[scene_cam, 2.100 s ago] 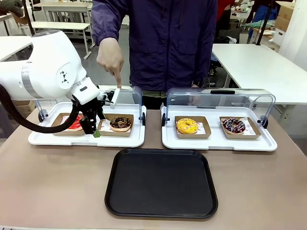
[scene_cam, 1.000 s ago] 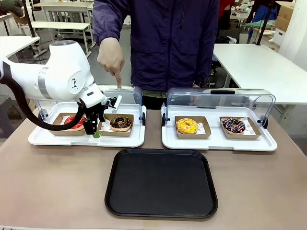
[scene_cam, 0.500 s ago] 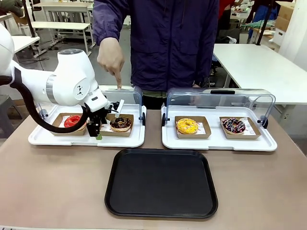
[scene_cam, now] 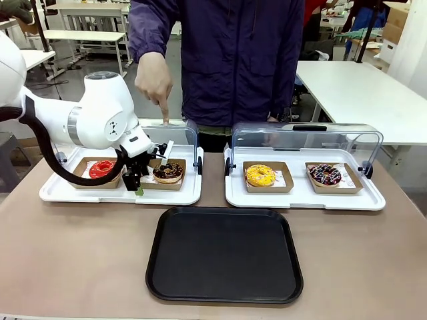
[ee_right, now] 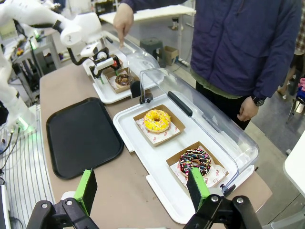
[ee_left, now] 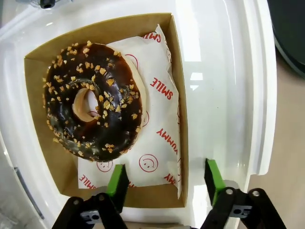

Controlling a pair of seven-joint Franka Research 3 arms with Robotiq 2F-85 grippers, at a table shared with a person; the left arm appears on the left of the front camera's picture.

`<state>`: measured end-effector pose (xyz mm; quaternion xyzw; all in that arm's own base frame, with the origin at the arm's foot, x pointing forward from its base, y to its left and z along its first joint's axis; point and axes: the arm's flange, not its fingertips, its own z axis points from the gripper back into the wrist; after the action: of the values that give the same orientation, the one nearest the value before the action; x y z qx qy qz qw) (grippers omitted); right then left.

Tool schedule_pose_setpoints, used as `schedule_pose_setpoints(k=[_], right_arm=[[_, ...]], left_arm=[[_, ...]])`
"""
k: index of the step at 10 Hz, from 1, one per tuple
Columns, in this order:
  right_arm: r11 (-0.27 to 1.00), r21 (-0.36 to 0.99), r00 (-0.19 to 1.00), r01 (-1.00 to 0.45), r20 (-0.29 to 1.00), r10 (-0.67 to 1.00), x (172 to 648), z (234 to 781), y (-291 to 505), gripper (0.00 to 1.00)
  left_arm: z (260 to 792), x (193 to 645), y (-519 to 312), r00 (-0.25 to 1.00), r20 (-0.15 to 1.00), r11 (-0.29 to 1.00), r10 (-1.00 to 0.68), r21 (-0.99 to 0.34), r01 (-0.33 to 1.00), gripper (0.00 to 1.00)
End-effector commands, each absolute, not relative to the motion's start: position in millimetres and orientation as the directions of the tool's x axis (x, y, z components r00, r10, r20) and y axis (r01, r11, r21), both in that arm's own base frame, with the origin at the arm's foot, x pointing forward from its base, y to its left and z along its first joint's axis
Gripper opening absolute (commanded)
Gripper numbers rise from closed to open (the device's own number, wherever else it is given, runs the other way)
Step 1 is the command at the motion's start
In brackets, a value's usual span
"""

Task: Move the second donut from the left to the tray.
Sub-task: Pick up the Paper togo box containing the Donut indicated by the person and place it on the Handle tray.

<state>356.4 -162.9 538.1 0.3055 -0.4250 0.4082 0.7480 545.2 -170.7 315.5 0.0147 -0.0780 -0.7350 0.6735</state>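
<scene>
Left pincer (ee_left: 164,183): jaws apart, straddling the brown cardboard tray's (ee_left: 178,86) wall, gripping nothing.
Chocolate-glazed crumb-topped ring donut (ee_left: 90,102): in that cardboard tray.
Right pincer (ee_right: 140,188): wide open, empty.

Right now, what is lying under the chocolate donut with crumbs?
Under the chocolate donut lies white paper with red print, inside a brown cardboard tray. The paper's part beneath the donut is covered.

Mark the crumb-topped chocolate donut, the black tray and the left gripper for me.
chocolate donut (ee_left: 93,102): left wrist view, on its glazed ring.
black tray (scene_cam: 224,255): front view, on its bare floor.
left gripper (ee_left: 164,183): left wrist view, midway between the green fingertips.
</scene>
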Motion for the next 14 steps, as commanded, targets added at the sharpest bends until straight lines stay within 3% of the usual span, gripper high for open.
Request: schedule_pose_setpoints(k=[1, 3, 4, 6, 14], right_arm=[[0.473, 0.088, 0.274, -0.877, 0.900, 0.339, 358.4, 538.8, -162.1, 1.00], [0.473, 0.088, 0.274, -0.877, 0.900, 0.339, 358.4, 538.8, -162.1, 1.00], [0.473, 0.088, 0.274, -0.877, 0.900, 0.339, 358.4, 538.8, -162.1, 1.00], [0.473, 0.088, 0.274, -0.877, 0.900, 0.339, 358.4, 538.8, -162.1, 1.00], [0.473, 0.088, 0.274, -0.877, 0.900, 0.339, 358.4, 538.8, -162.1, 1.00]], left_arm=[[317.9, 548.3, -174.4, -0.078, 0.063, -0.069, -0.995, 0.138, 0.988, 0.00], [318.9, 547.9, -174.7, -0.081, 0.066, -0.072, -0.995, 0.132, 0.989, 0.00], [320.1, 547.7, -174.5, -0.077, 0.063, -0.069, -0.995, 0.125, 0.990, 0.16], [321.7, 547.0, -173.9, -0.077, 0.065, -0.069, -0.995, 0.115, 0.991, 0.00], [319.7, 546.3, -174.1, -0.098, 0.075, -0.090, -0.992, 0.114, 0.989, 0.00]])
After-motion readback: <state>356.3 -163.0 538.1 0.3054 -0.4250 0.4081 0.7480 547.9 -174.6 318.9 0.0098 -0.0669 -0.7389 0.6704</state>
